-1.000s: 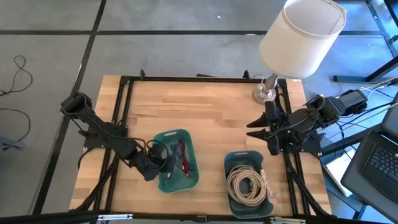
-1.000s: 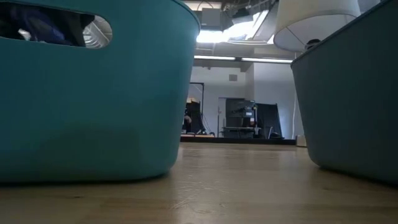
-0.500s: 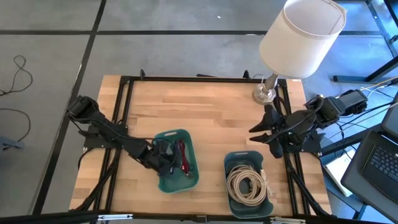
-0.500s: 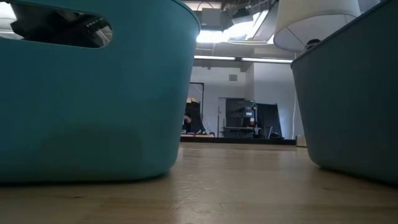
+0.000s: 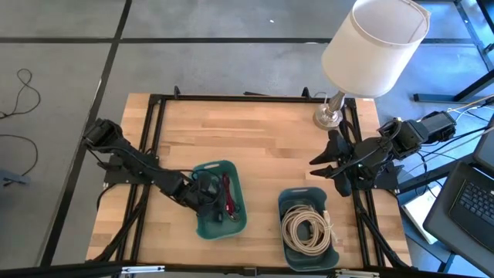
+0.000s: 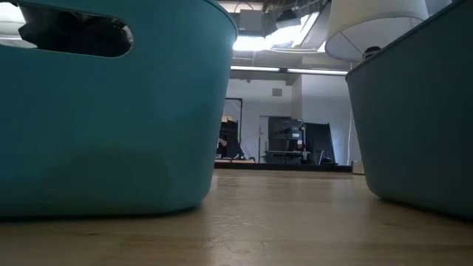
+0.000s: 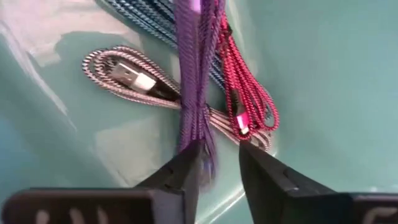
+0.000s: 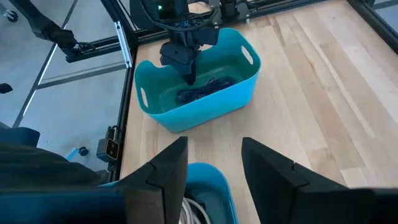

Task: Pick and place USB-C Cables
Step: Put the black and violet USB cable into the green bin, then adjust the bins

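My left gripper (image 5: 210,199) is open and reaches down into the left teal tray (image 5: 224,164), among short leads. The left wrist view shows a magenta lead (image 7: 245,93), a grey lead (image 7: 124,74) and a teal lead (image 7: 146,15) lying on the tray floor, with a purple lead above them. The purple lead's near end runs in between my left gripper's (image 7: 219,152) fingertips. Cream-white coils (image 5: 306,228) lie in the right teal tray (image 5: 293,193). My right gripper (image 5: 318,166) waits open above the table's right side. My left gripper comes from above, slanting toward the table's right, with one finger (image 7: 186,165) beside the purple lead's end (image 7: 198,146), which is up between the fingertips. I cannot tell whether the fingers touch it.
A lamp with a cream shade (image 5: 374,46) stands on its metal base (image 5: 328,116) at the far right corner, close to the right arm. In the low view, the two tray walls (image 6: 111,111) (image 6: 421,111) stand with bare wood between them. A laptop (image 5: 471,201) sits off the table's right.
My left gripper has moved down into the left tray, over the short leads. In the low view its dark shape now fills the tray's handle hole.
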Action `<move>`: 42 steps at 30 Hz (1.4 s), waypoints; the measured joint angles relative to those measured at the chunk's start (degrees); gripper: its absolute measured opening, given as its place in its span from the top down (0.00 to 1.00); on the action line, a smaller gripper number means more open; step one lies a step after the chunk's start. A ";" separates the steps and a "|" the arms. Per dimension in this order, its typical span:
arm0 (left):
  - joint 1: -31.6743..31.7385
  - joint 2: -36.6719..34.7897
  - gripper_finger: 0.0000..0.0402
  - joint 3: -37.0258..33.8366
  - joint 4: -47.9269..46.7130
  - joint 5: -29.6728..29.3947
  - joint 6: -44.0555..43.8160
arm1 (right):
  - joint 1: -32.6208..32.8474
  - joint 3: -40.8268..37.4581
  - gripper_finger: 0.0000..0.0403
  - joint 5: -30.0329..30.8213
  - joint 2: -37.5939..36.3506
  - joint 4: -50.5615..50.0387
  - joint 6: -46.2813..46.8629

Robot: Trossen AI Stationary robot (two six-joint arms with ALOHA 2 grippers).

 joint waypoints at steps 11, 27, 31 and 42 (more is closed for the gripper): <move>0.29 -8.76 0.62 3.21 0.31 -7.79 10.50 | 0.00 -0.01 0.62 0.15 0.00 0.06 0.18; -4.04 -20.57 0.99 5.13 -54.65 4.71 -4.05 | 0.00 0.00 0.62 0.17 0.00 0.06 -0.02; -3.79 -20.56 0.99 0.34 -52.63 4.39 -4.07 | -0.04 0.00 0.62 1.53 0.00 0.06 -1.34; 0.32 -20.52 1.00 -14.41 -35.13 -4.14 -2.56 | -0.04 -0.01 0.62 1.68 0.00 0.78 -1.48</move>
